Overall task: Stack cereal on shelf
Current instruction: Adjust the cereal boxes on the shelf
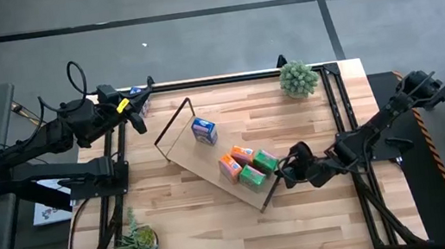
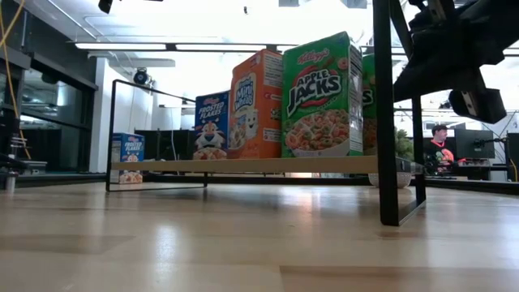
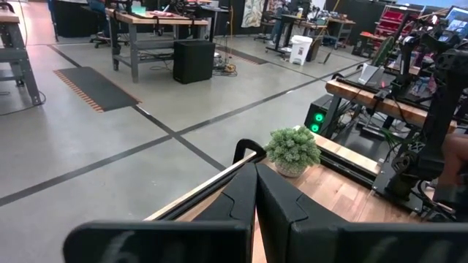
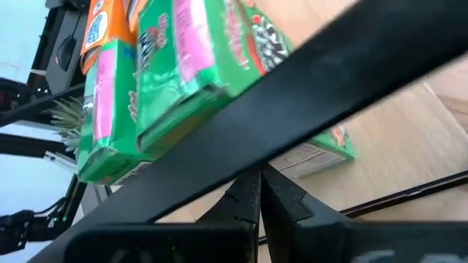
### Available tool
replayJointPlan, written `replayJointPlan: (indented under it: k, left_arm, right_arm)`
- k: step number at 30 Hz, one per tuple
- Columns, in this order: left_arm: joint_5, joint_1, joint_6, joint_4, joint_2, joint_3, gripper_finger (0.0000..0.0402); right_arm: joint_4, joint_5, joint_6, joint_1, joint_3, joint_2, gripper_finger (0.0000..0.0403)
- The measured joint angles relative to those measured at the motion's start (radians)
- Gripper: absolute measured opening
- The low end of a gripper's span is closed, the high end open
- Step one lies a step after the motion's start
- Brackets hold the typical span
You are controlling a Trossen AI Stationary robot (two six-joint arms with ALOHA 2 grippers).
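Observation:
The shelf (image 1: 201,155) is a light-wood board with black wire ends, lying slantwise mid-table. A blue cereal box (image 1: 203,131), two orange boxes (image 1: 230,167) and two green boxes (image 1: 264,160) stand on it. The low view shows them upright on the board (image 2: 243,165). Another small blue box (image 2: 127,154) stands at the table's far left corner, by my left gripper (image 1: 136,102). My left gripper is shut and empty (image 3: 256,191). My right gripper (image 1: 284,168) is shut (image 4: 257,191) at the shelf's near-right end, beside the green boxes (image 4: 183,66). My right gripper's shut fingertips (image 4: 248,183) come slanting down from the table's right side, up to the shelf's black wire frame (image 4: 351,66). I cannot tell whether they touch it.
A potted plant (image 1: 298,79) stands at the far right corner and also shows in the left wrist view (image 3: 292,150). Another plant (image 1: 134,242) lies near the near left corner. Black rails run along the table's edges. Bare wood lies in front of the shelf.

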Motion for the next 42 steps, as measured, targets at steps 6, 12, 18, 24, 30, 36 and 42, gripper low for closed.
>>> replayJointPlan:
  k: [6,12,18,24,30,36,42]
  left_arm:
    - [0.0,0.0,0.007,0.0,0.0,0.0,0.0]
    - [0.0,0.0,0.007,0.0,0.0,0.0,0.0]
    - [0.0,0.0,0.008,0.0,0.0,0.0,0.0]
    - [0.0,0.0,0.009,0.0,0.0,0.0,0.0]
    - [0.0,0.0,0.009,0.0,0.0,0.0,0.0]
    - [0.0,0.0,0.026,0.0,0.0,0.0,0.0]
    - [0.021,0.0,0.027,0.0,0.0,0.0,0.0]
  right_arm:
    - [0.043,-0.031,-0.061,-0.019,0.0,0.0,0.0]
    - [0.042,-0.055,-0.081,-0.028,0.0,0.0,0.0]
    - [0.012,-0.233,-0.081,-0.011,0.002,-0.014,0.0]
    - [-0.094,-0.393,-0.038,0.036,0.002,-0.119,0.0]
    - [-0.355,-0.357,-0.011,0.046,0.057,-0.237,0.0]
    - [-0.507,-0.249,-0.079,0.012,0.166,-0.324,0.0]
    - [-0.536,-0.172,-0.318,-0.118,0.333,-0.297,0.0]
